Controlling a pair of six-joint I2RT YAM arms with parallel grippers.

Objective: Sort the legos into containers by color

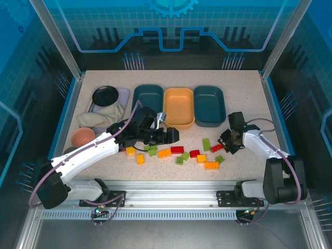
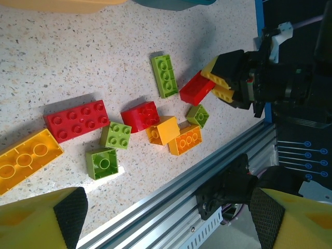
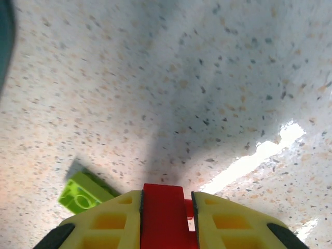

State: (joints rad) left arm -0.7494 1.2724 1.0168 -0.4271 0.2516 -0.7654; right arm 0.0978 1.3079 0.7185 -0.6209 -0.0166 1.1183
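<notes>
L gripper [image 1: 170, 136] open wide — R gripper [image 3: 164, 208] clamped.

No words, numbers or brand names can be read. The one sign is a light-blue gear emblem [image 1: 173, 5] at the top of the back wall [image 1: 171, 31]. A dark panel [image 2: 303, 155] in the left wrist view bears small blue circle-and-line marks.

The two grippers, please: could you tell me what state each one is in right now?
Left gripper: open, holding nothing.
Right gripper: closed on a red lego.
</notes>
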